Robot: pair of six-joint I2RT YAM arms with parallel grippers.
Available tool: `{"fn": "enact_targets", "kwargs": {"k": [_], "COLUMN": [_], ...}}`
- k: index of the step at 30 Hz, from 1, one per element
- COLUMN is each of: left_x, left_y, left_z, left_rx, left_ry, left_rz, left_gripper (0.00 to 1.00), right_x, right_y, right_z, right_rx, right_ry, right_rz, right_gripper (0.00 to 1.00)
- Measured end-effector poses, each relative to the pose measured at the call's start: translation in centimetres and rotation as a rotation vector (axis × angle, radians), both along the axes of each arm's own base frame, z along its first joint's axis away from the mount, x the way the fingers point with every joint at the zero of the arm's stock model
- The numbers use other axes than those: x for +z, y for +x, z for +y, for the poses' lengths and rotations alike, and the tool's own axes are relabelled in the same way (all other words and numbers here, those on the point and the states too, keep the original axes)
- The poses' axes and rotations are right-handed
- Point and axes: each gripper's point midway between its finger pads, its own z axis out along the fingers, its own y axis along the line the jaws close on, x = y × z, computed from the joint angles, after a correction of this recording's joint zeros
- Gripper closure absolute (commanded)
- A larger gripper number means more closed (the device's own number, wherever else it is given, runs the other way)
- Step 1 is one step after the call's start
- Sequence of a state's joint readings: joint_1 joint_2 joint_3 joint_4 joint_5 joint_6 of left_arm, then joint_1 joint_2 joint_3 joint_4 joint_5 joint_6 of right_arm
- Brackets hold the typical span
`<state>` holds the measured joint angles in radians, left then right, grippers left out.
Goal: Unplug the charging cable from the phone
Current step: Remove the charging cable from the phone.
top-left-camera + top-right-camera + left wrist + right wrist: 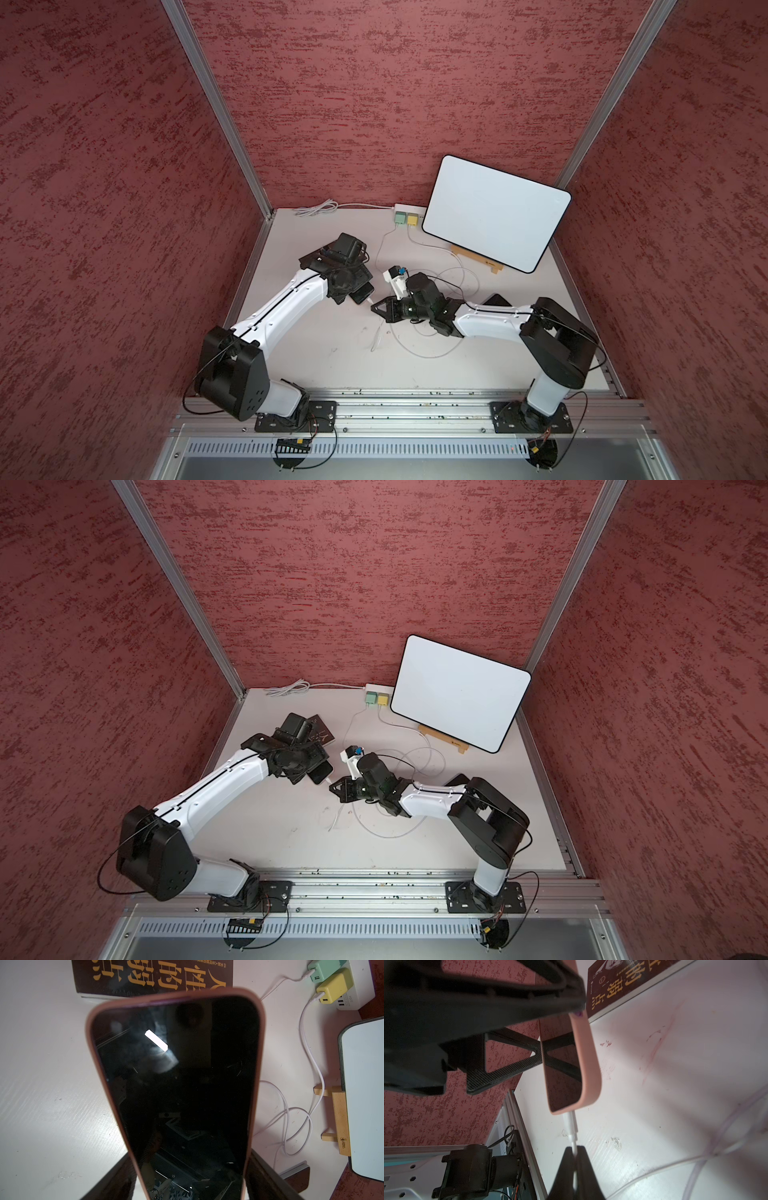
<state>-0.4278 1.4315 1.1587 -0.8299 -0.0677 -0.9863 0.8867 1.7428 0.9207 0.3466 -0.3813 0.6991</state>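
Our left hand (351,292) is clamped wide across the pink-cased black phone (176,1084) at mid-table. The phone's long axis points at our right hand (574,1152), pinched shut on the white charging cable (571,1126) just behind its seated plug. Rightward, slack loops cross the white table (324,374).

Black right claw (574,1152) pinched tight on thin white charging cable (571,1126), plug seated in end of pink-cased dark-screen phone (588,1068), phone clamped by black left claw (560,1028), dark brown gold-lettered book (623,982) lying on scuffed white bench (675,1084)
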Motion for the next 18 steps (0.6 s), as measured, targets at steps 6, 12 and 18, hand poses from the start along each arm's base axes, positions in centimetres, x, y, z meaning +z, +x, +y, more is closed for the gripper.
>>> {"fn": "enact_targets", "kwargs": {"k": [6, 12, 18], "left_x": [0.0, 0.0, 0.0], "left_y": [0.3, 0.4, 0.6], "left_z": [0.6, 1.0, 1.5], "left_rx": [0.020, 0.031, 0.039], "left_ry": [0.000, 0.000, 0.004], "left_rz": [-0.001, -0.001, -0.002], "left_gripper": [0.40, 0.40, 0.40], "right_x": [-0.3, -0.8, -1.0], "right_y": [-0.1, -0.3, -0.3], "right_z": [-0.2, -0.4, -0.5], "right_rx": [0.000, 0.000, -0.003], "right_ry": [-0.006, -0.014, -0.025], "right_rz": [0.005, 0.012, 0.006], "right_gripper": [0.98, 1.00, 1.00]}}
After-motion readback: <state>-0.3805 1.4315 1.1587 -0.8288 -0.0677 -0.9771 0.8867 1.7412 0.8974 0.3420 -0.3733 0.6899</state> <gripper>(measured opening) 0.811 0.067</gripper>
